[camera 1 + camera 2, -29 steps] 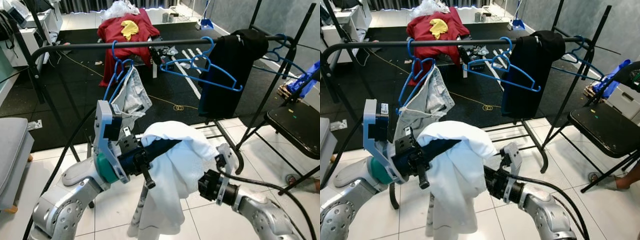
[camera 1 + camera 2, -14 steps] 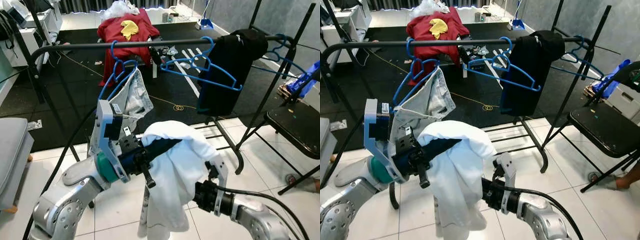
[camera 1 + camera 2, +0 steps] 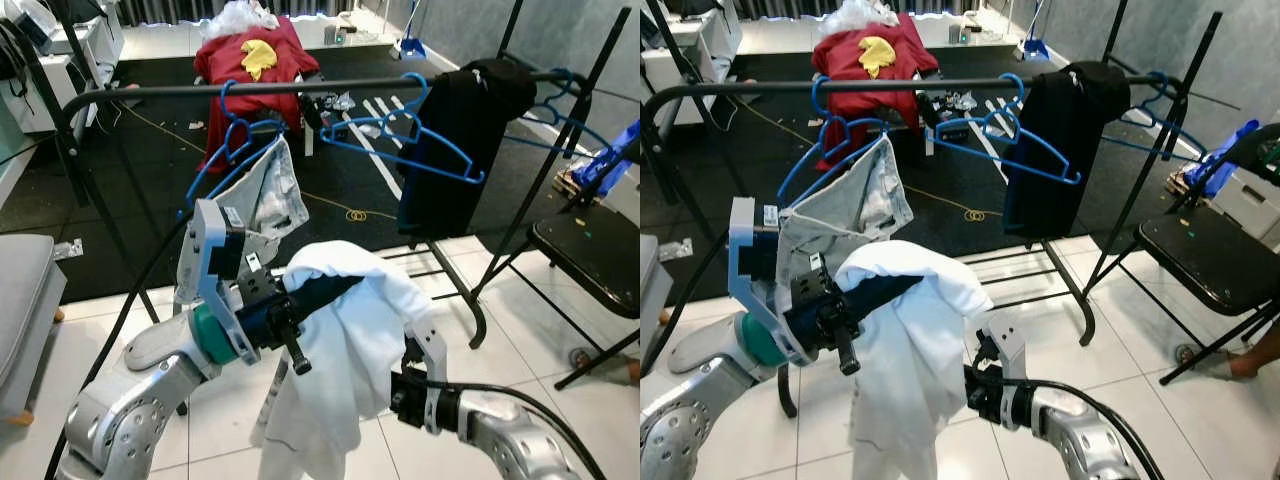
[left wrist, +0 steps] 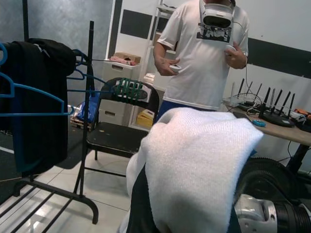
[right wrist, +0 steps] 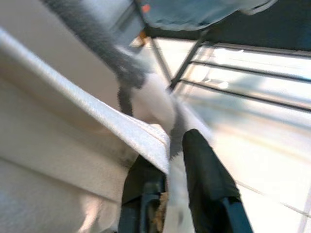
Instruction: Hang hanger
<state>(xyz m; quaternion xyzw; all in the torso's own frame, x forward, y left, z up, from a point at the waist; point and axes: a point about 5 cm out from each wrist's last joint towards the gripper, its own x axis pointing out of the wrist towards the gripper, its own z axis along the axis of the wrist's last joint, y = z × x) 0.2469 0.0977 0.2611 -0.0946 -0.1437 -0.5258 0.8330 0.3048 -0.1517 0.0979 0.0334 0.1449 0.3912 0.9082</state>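
Garment (image 3: pixel 350 340) of white cloth hung draped over the left gripper's black fingers, in front of the robot and below the clothes rail (image 3: pixel 300 88). The cloth fell in folds toward the tiled floor (image 3: pixel 520 330). The right gripper (image 5: pixel 167 160) sat low beside the hanging cloth, its two fingers open at a white hem, as the right wrist view showed. On the rail hung a grey garment (image 3: pixel 265 195) on a blue hanger (image 3: pixel 235 135) to the left, an empty blue hanger (image 3: pixel 405 130) near the middle, and a black garment (image 3: pixel 460 140) to the right. A black folding chair (image 3: pixel 590 250) stood to the right of the rack. A red cloth (image 3: pixel 255 70) lay on furniture beyond the rail. In the left wrist view a person (image 4: pixel 204 58) in a white shirt stood behind the chair, holding controllers.
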